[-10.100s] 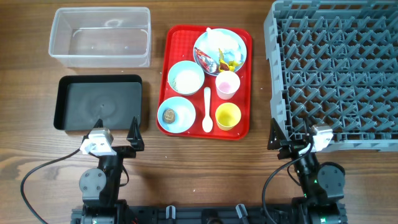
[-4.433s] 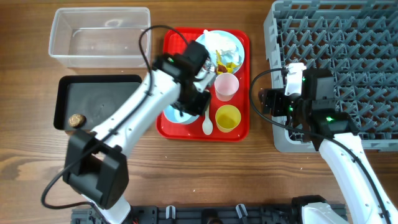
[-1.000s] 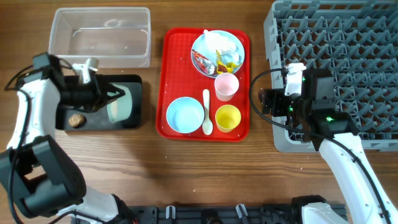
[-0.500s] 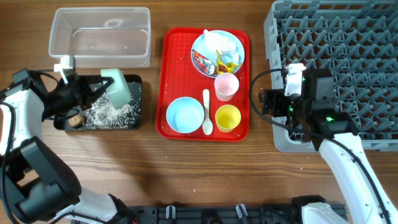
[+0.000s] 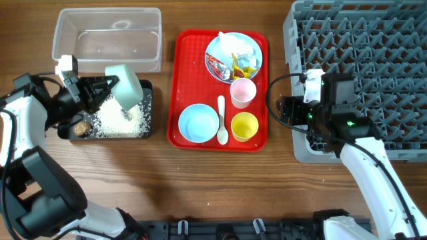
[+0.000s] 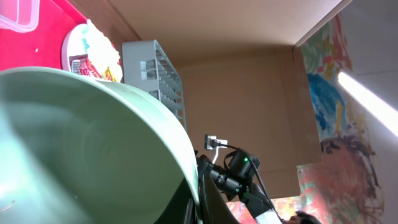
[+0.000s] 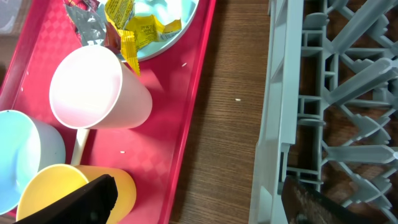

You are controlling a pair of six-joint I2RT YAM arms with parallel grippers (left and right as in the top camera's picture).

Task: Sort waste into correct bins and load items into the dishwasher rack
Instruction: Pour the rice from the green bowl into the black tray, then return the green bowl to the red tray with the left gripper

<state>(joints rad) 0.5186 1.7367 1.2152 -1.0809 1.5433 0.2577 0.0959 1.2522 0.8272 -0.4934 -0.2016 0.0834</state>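
**Rice emptied into the black tray since half a second ago**

Loose rice [image 5: 123, 121], pouring half a second ago, now lies spread over the floor of the black tray [image 5: 107, 137] at 9 o'clock in the overhead view. The left gripper [image 5: 107, 87] is clamped on the rim of a pale blue-green bowl [image 5: 125, 87], held tilted above the tray's 12 o'clock edge. A brown lump [image 5: 81, 129] sits at the tray's 8 o'clock corner. The clear tub [image 5: 107, 10] stands at 11 o'clock. On the red serving tray [image 5: 190, 60] at centre are the light-blue plate [image 5: 253, 47] with snack wrappers [image 5: 230, 65] and tissue [image 5: 230, 43], the pink cup [image 5: 243, 92], the yellow cup [image 5: 244, 125], the white spoon [image 5: 221, 119] and the second bowl [image 5: 197, 124]. The right gripper [image 5: 280, 111], fingers spread wide and empty, hovers between the serving tray and the dishwasher rack [image 5: 360, 73] at 3 o'clock.
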